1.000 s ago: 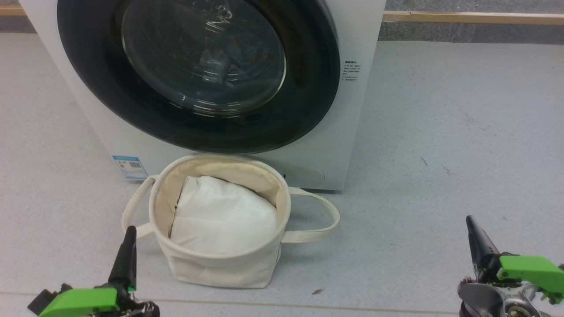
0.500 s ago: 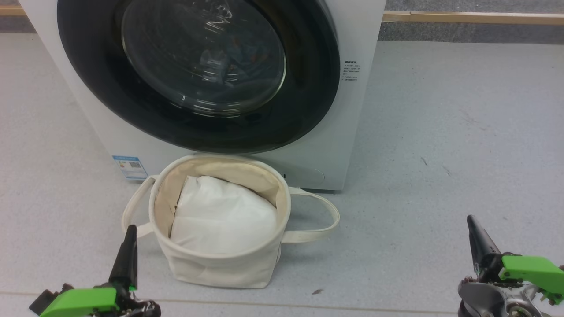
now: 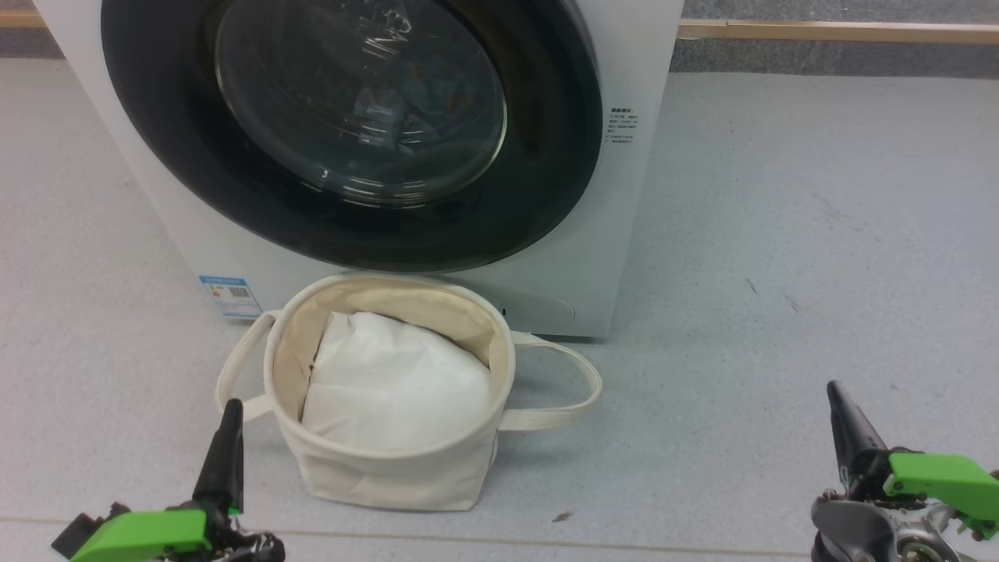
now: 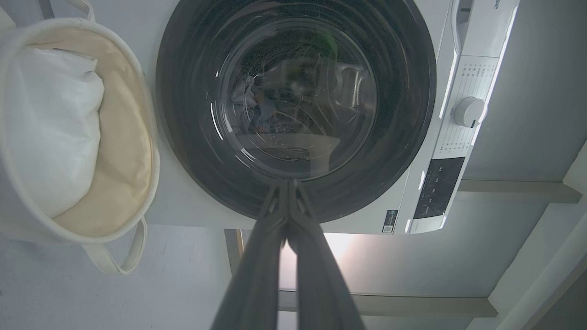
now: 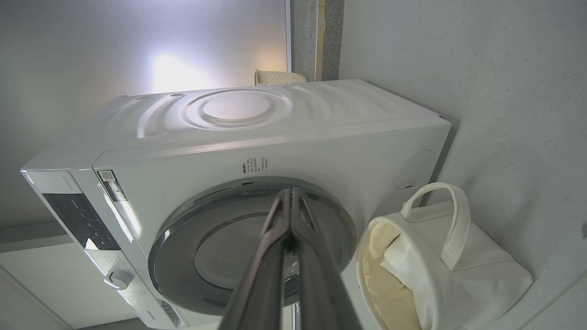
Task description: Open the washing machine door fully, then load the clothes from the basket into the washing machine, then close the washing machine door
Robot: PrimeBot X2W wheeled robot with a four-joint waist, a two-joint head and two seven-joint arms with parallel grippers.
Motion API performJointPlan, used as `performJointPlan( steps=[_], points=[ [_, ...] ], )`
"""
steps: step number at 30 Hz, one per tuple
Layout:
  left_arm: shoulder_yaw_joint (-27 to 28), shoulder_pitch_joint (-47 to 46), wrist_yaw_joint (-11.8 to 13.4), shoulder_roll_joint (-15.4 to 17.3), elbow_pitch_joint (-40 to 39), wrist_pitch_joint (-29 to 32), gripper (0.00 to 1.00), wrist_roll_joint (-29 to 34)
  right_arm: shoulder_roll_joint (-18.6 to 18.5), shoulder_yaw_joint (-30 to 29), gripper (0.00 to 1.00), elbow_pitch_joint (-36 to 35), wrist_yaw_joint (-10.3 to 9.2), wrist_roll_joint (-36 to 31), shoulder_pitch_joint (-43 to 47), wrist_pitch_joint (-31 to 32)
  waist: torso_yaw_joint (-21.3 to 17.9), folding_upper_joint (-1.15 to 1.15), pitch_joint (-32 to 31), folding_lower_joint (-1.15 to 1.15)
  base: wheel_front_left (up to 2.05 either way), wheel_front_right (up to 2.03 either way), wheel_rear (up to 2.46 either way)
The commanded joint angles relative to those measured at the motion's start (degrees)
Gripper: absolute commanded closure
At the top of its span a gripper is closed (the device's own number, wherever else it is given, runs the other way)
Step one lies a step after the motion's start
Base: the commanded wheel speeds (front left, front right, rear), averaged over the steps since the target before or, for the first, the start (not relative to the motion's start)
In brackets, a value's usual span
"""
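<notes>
The washing machine door (image 3: 351,133) is seen shut flat against the washing machine (image 3: 636,203), its glass facing the robot; the clothes (image 4: 260,112) are dimly made out behind it. The basket (image 3: 390,476) is stood upright on the floor (image 3: 780,234) just before the washer, mouth up, with a white cloth bundle (image 3: 390,382) inside. The left hand (image 3: 231,414) is clenched, empty, just beside the basket's left; the right hand (image 3: 835,394), likewise clenched on nothing, is well apart to its right.
</notes>
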Motion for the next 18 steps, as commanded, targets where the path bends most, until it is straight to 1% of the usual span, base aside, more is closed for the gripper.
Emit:
performJointPlan(
  steps=[1, 18],
  points=[
    [1.9, -1.4, -0.4, 0.3, -2.1, 0.5, 1.0, -0.2, -0.1, 1.1, 1.0, -2.2, 0.01, 0.3, -0.8, 0.5, 0.0, 0.0, 0.0, 0.0, 0.0, 0.0, 0.0],
    [1.9, -1.4, -0.4, 0.3, -2.2, 0.5, 1.0, -0.2, -0.1, 1.1, 1.0, -2.2, 0.01, 0.3, -0.8, 0.5, 0.0, 0.0, 0.0, 0.0, 0.0, 0.0, 0.0]
  ],
)
